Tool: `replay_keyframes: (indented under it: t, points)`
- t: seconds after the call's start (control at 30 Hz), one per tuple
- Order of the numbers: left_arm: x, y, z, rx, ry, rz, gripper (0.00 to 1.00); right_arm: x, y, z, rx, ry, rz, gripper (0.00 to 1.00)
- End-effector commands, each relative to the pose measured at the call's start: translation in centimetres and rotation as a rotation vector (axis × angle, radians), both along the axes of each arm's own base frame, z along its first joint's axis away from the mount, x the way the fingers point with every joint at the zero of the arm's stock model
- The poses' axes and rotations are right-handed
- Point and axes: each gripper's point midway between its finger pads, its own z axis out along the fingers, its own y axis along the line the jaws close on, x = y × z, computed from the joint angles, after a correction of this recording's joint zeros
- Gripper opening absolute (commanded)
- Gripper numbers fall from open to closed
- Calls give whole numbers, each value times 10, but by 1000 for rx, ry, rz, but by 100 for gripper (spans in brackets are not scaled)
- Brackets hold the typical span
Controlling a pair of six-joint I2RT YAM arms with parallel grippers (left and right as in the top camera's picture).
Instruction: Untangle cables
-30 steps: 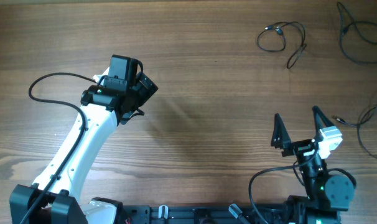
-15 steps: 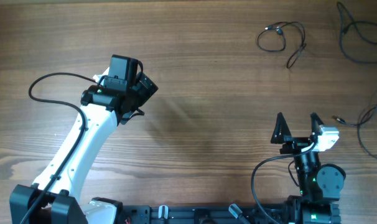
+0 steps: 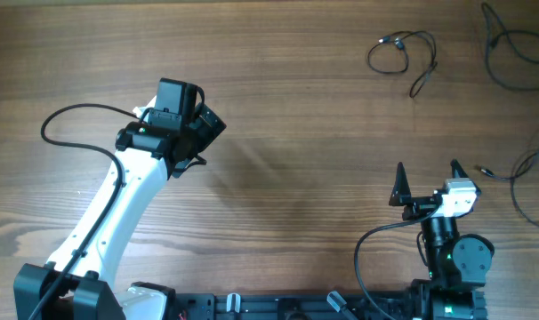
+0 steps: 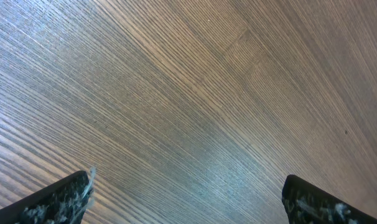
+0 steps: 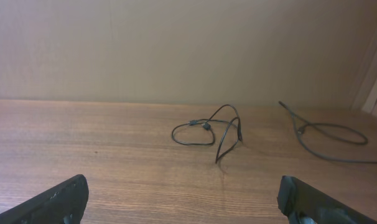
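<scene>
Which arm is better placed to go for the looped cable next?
Right, probably. The right gripper is open, with the looped cable straight ahead in its wrist view. The left gripper, also open, sees only bare table.

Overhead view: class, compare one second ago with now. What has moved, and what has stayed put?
The right arm swung slightly toward the image's left at its base and wrist. The right gripper stayed open and empty, in nearly the same spot. Nothing was grasped or released. The left gripper, open above the bare table, and the cables did not move.
</scene>
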Motion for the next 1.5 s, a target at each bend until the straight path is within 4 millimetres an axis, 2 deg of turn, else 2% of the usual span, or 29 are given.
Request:
replay_keyframes:
  t: [0.0, 0.87, 0.97, 1.07, 1.27, 1.37, 1.47]
  points:
    - [1, 3, 0, 19, -2, -1, 100, -1, -2, 3, -2, -17, -16, 100]
    - [1, 5, 0, 19, -4, 5, 100, -1, -2, 4, -3, -21, -13, 100]
    - [0, 3, 15, 13, -48, -3, 100, -1, -2, 4, -3, -21, -13, 100]
    - [-17, 19, 31, 94, -68, -16, 100, -1, -2, 4, -3, -21, -13, 100]
    - [-43, 29, 63, 63, -272, 6, 100, -1, -2, 4, -3, -21, -13, 100]
    - [-53, 30, 64, 41, -389, -15, 100, -1, -2, 4, -3, -21, -13, 100]
    - [-55, 26, 66, 21, -559, -126, 100, -1, -2, 4, -3, -21, -13, 100]
